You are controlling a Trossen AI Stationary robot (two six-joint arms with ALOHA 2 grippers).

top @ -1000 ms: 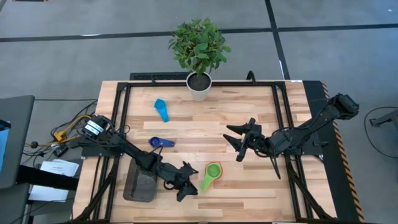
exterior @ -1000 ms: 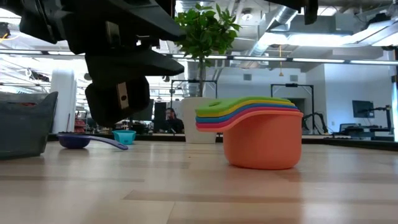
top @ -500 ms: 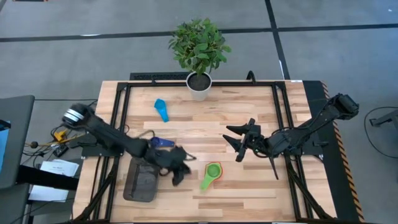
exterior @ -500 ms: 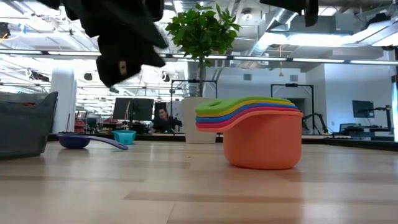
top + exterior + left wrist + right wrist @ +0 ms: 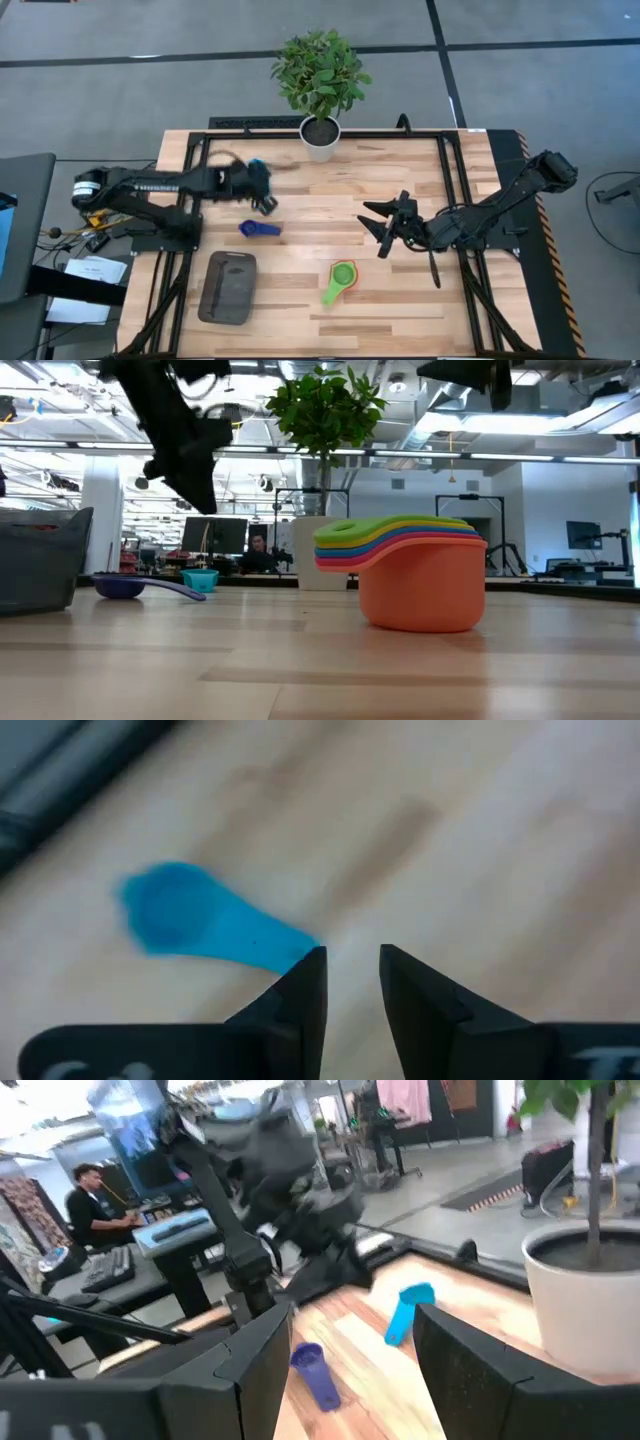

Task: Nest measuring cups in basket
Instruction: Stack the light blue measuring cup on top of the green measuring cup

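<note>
Hovering over the light blue measuring cup [image 5: 195, 920] at far left, the left end effector [image 5: 351, 982] is seen narrowly parted and empty.

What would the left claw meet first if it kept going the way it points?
Probably the light blue cup: its handle tip lies just ahead of the left claw, whose narrow gap holds nothing. Depth is unclear.

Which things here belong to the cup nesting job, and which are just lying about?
Job:
- light blue cup
- dark blue cup
- nested stack, green on top
- basket
- left gripper, over the light blue cup

Lying about:
- potted plant
</note>
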